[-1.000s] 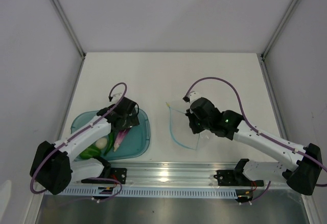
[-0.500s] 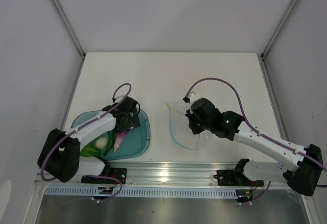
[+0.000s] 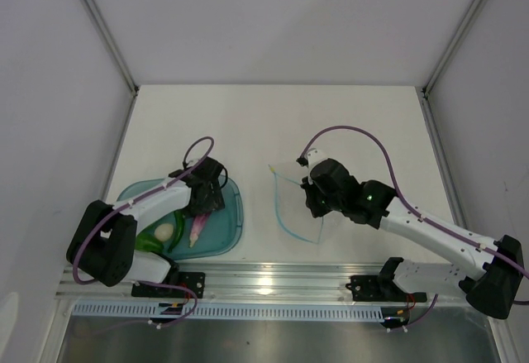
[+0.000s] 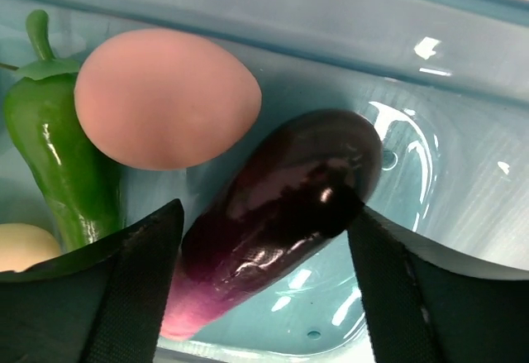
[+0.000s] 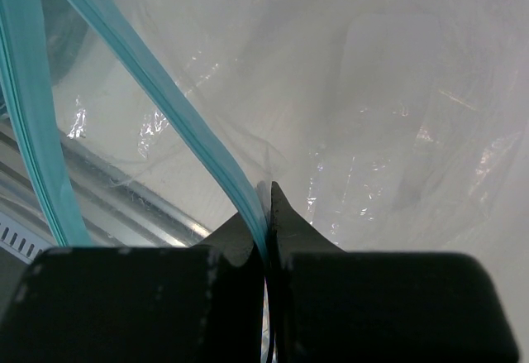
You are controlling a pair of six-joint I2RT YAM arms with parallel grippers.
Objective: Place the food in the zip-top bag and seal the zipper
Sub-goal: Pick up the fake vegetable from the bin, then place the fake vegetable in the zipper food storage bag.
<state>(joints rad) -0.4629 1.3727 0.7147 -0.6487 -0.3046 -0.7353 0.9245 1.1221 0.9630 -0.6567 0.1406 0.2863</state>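
Left fingers [image 4: 124, 288] spread wide, straddling eggplant [image 4: 281, 206] in tray [image 4: 463, 173]; right fingers [image 5: 124, 305] pressed together, pinching zipper [image 5: 190, 131] of zip-top bag [image 5: 372, 90].

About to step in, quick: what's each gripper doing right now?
Left gripper: open, jaws either side of the eggplant.
Right gripper: closed on the zipper of the zip-top bag.

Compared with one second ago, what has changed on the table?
The left gripper came down into the teal tray, and its open jaws now straddle the eggplant without a clear grip. The right gripper stays shut on the zipper, and the bag has not moved.
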